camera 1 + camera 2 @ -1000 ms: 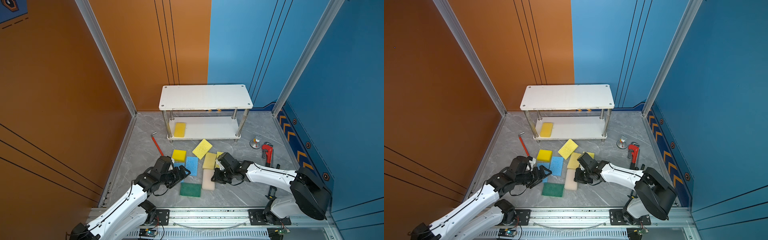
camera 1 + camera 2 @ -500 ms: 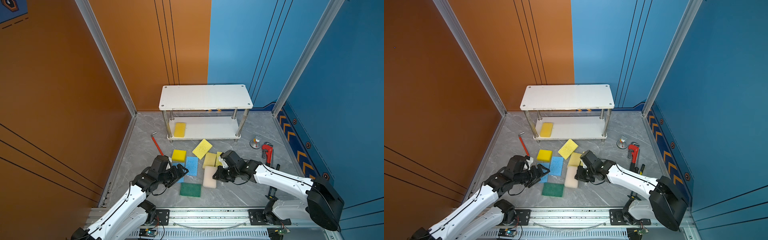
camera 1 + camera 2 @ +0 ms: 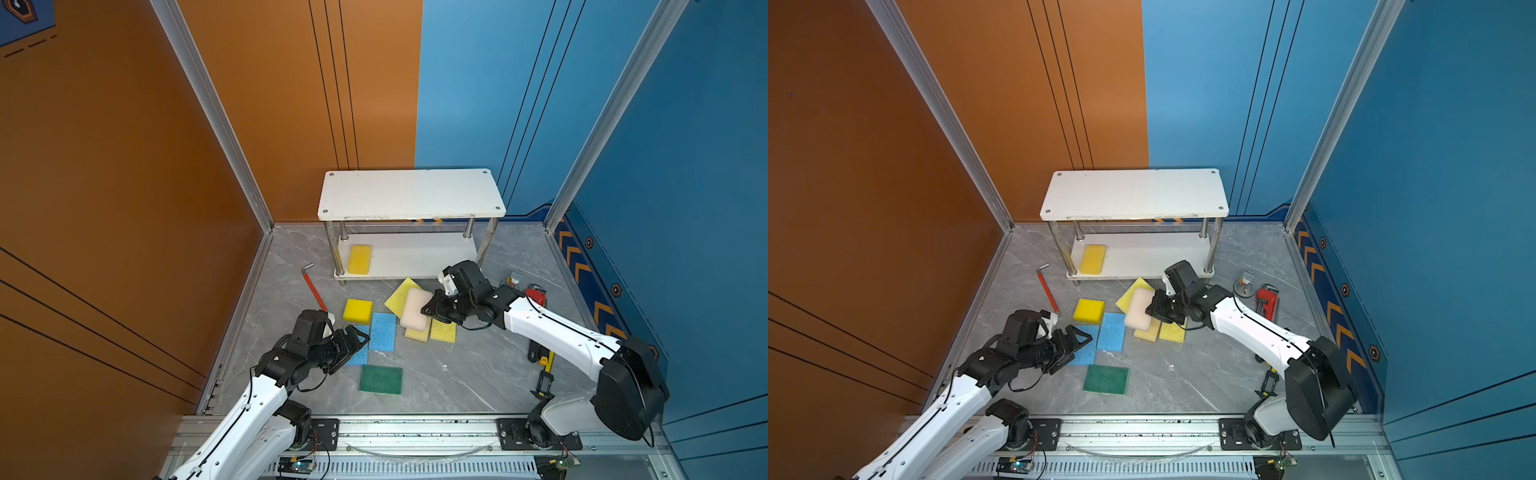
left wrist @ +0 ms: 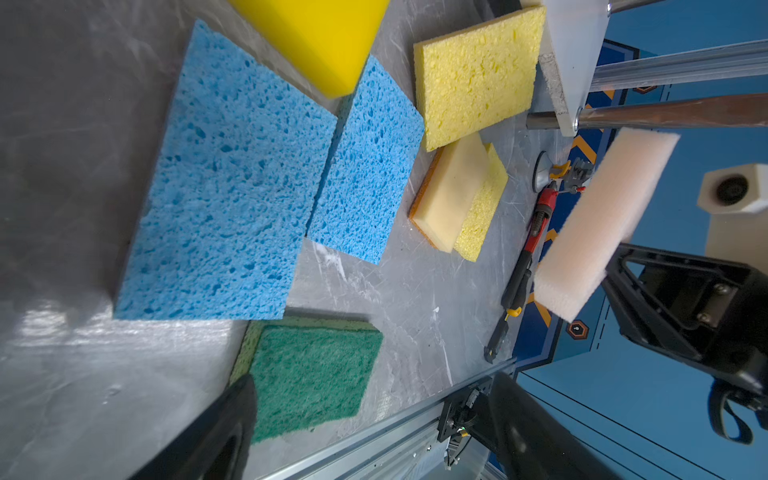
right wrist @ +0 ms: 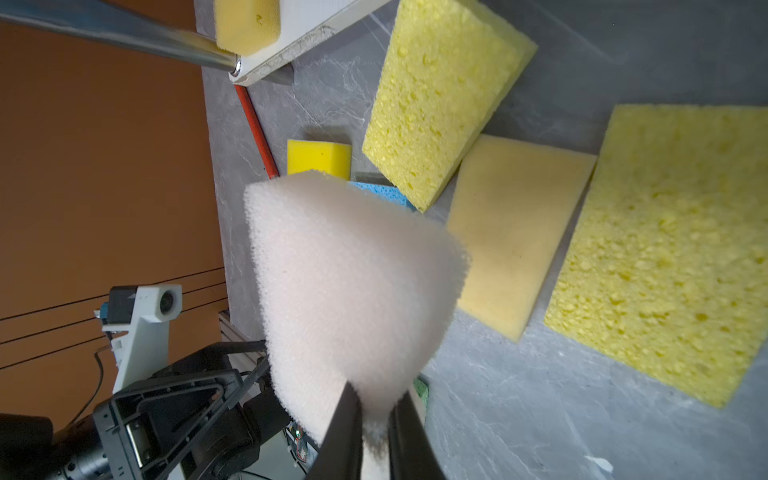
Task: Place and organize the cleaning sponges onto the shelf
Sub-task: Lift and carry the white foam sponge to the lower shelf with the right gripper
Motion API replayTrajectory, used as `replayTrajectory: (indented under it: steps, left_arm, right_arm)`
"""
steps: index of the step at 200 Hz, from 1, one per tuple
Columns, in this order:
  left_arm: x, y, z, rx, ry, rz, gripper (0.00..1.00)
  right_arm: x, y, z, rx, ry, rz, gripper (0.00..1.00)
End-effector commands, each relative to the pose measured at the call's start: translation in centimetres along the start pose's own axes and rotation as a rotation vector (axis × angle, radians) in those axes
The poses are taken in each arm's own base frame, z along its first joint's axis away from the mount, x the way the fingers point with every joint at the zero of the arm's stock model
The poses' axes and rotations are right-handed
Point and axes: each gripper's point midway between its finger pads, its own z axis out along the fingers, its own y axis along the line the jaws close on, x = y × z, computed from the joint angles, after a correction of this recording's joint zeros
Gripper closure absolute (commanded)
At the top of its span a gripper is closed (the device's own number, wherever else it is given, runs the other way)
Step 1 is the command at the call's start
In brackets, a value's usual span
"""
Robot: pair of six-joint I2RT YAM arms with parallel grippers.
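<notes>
The white two-tier shelf (image 3: 411,195) stands at the back, with one bright yellow sponge (image 3: 360,259) on its lower board. My right gripper (image 3: 430,311) is shut on the end of the cream-pink sponge (image 5: 353,282), which hangs above the floor in front of the shelf. Under it lie two pale yellow sponges (image 3: 401,293) (image 3: 443,331) and a tan one (image 3: 417,333). My left gripper (image 3: 357,336) is open and empty over the nearer blue sponge (image 4: 224,187). A second blue sponge (image 3: 382,331), a bright yellow one (image 3: 358,311) and a dark green one (image 3: 381,379) lie on the floor.
A red-handled hex key (image 3: 313,286) lies left of the shelf. A red pipe wrench (image 3: 536,297), a small metal part (image 3: 515,276) and dark tools (image 3: 544,365) lie along the right side. Walls close in the back, left and right.
My right gripper has lifted the cream-pink sponge off the floor and carried it toward the shelf. The left gripper has stayed open over the blue sponge, hardly moving.
</notes>
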Motion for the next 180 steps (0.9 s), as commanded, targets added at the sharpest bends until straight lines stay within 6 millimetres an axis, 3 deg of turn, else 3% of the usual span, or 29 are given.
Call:
replayTrajectory:
  steps: [1, 37, 78, 180]
  left_arm:
    - [0.4, -0.3, -0.6, 0.012, 0.024, 0.011, 0.12]
    - [0.5, -0.1, -1.0, 0.01, 0.018, 0.003, 0.12]
    - [0.5, -0.1, -1.2, 0.016, 0.012, -0.009, 0.11]
    - [0.8, 0.7, -2.1, -0.005, 0.011, -0.027, 0.11]
  right_arm:
    - [-2.3, 1.0, 1.0, -0.014, 0.007, -0.043, 0.86]
    - [-5.9, 1.5, 3.8, -0.029, 0.001, -0.051, 0.86]
    - [-8.4, 1.5, 6.8, -0.039, 0.009, -0.055, 0.87]
    - [-12.7, 2.1, 9.7, -0.052, -0.024, -0.056, 0.84]
